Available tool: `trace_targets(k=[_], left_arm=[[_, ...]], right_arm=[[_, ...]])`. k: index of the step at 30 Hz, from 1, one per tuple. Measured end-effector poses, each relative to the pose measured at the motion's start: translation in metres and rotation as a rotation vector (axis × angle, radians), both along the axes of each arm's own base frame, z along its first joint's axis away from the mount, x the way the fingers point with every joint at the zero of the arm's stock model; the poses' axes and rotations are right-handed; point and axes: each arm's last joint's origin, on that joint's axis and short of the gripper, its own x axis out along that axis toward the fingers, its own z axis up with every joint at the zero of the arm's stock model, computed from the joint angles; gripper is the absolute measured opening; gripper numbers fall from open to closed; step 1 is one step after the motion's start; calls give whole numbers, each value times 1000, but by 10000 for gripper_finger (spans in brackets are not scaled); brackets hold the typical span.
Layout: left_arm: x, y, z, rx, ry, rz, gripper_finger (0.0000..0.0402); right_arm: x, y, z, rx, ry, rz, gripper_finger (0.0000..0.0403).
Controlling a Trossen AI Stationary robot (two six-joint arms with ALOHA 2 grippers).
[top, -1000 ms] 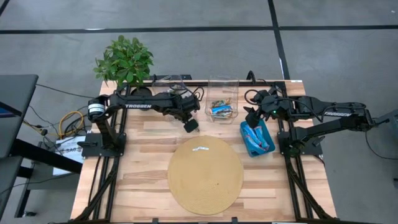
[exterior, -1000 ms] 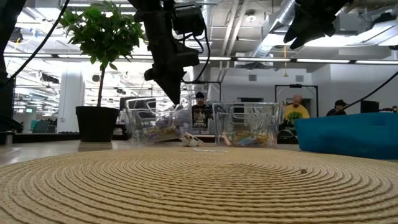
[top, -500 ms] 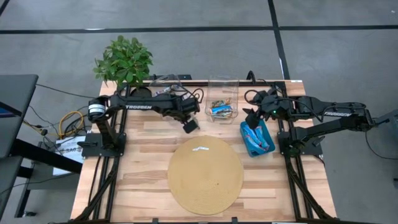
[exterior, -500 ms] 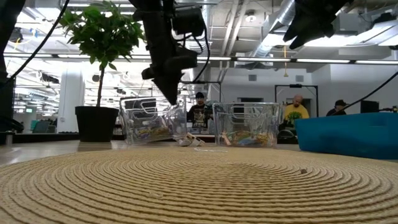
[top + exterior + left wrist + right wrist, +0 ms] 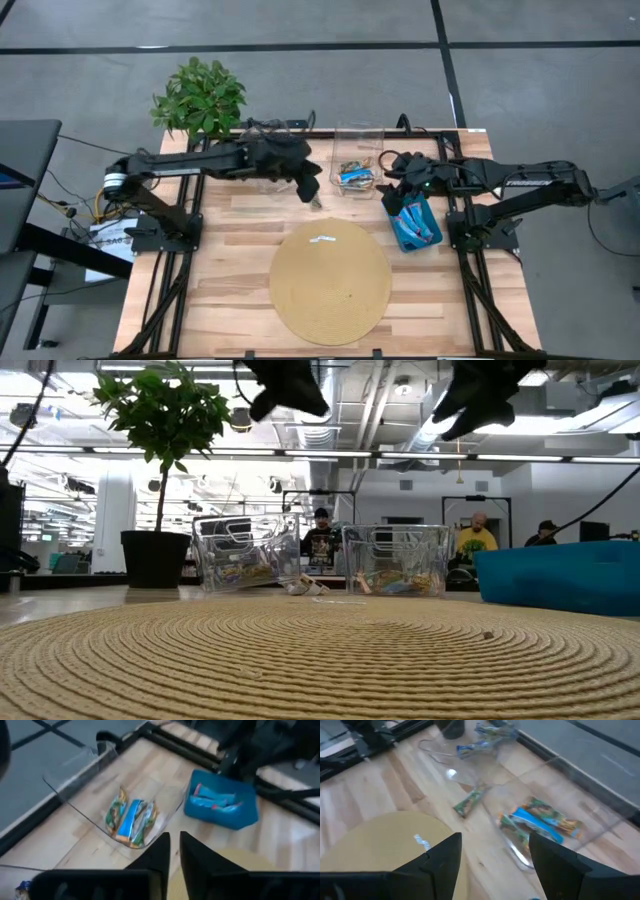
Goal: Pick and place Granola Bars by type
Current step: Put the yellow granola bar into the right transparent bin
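Several multicoloured granola bars (image 5: 355, 175) lie in the middle clear bin (image 5: 131, 817). Blue bars (image 5: 215, 800) lie in the teal tray (image 5: 413, 222). One greenish bar (image 5: 468, 802) lies flat on the wood between the two clear bins. More bars (image 5: 485, 735) sit in the left clear bin (image 5: 245, 560). My left gripper (image 5: 313, 193) hovers high above the loose bar with its fingers (image 5: 174, 840) shut and empty. My right gripper (image 5: 390, 185) hangs open (image 5: 495, 865) in the air between the middle bin and the tray.
A round woven mat (image 5: 330, 280) covers the near middle of the table, with a small silvery scrap (image 5: 322, 238) on its far part. A potted plant (image 5: 200, 98) stands at the far left corner. People show in the room behind (image 5: 478, 540).
My left gripper has risen from beside the left clear bin and drifted slightly toward the table's right. The left bin, tilted before, now stands level. My right gripper has moved a little toward the table's left.
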Motion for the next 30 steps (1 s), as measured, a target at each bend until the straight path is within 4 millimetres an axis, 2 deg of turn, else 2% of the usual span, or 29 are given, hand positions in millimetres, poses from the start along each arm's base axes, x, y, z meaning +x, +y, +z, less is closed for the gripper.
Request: trace_targets(k=[6,12,16,19,23,30], left_arm=[[-26,-11,29,-4,-88,-25,92],[-36,-27,36,-39,-93,-238,129],[-43,-39,35,-50,-47,-397,133],[-55,-46,39,-32,-38,-455,131],[-83,-52,43,-2,-78,-480,124],[-127,-53,27,-14,-46,-463,112]], right_arm=[[34,18,8,15,18,51,223],[85,34,8,20,67,88,223],[113,36,-3,76,96,23,223],[131,38,-12,106,116,-11,223],[153,39,-22,134,129,-48,223],[187,35,-41,147,184,-96,223]])
